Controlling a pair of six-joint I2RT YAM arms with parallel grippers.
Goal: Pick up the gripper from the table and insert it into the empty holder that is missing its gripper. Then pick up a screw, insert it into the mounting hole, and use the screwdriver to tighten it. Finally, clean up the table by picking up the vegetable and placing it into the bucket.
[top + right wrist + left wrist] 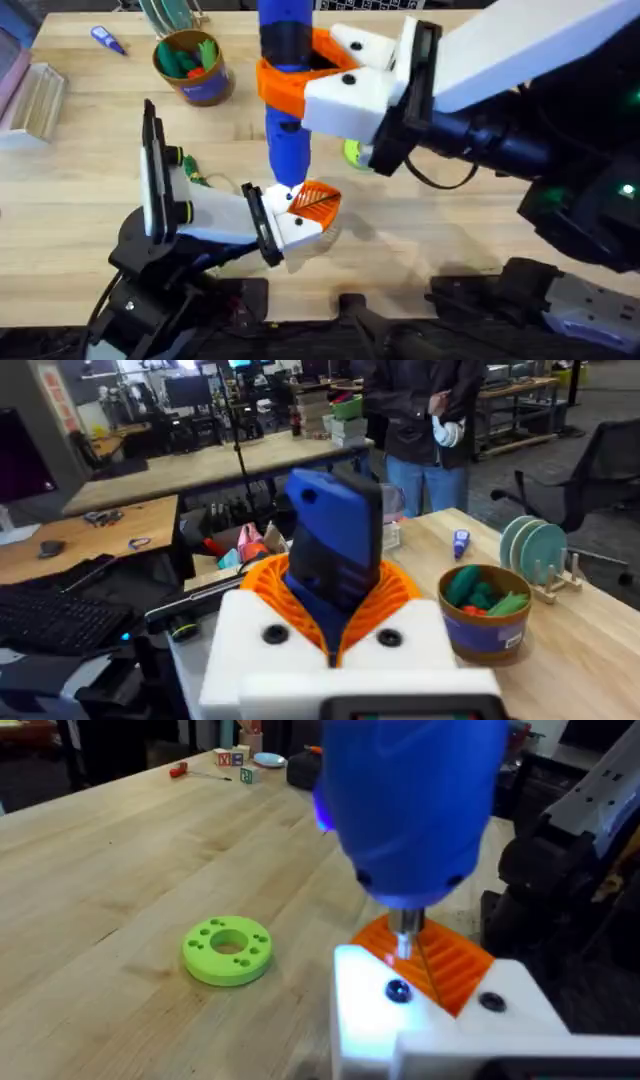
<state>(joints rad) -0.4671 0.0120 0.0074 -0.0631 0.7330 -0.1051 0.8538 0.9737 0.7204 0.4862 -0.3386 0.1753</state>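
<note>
Lying far left on the wooden table [80,200], at the overhead view's edge: a clear plastic box [35,95], partly cut off. Sitting a little farther right, near the back: a small blue-white pen-like tool [107,40].

Standing next along the back: the bucket [195,68], golden-brown with a blue bottom band, holding green pieces and something red or orange; too small to sort out which piece is which. Showing again in the right wrist view [485,610], same contents, with a rack of teal discs [535,550] just beside it.

Reaching in from the lower left: the left gripper [300,215], carrying the holder [290,232] with the orange gripper [318,203] seated against it. Impossible to tell whether the left fingers are together or apart; the left wrist view is showing a white block with two dark dots and ribbed orange behind it [450,965].

Hovering over that spot: the screwdriver [287,110], upright, its metal bit [405,932] short of the white block beside a dark screw head [397,991].

Clamping the blue body from the right: the right gripper [305,80], orange pads tight on both sides [335,595].

Peeking out behind the right arm: a lime-green disc [353,152], mostly hidden; lying whole on the wood in the left wrist view [228,949].
</note>
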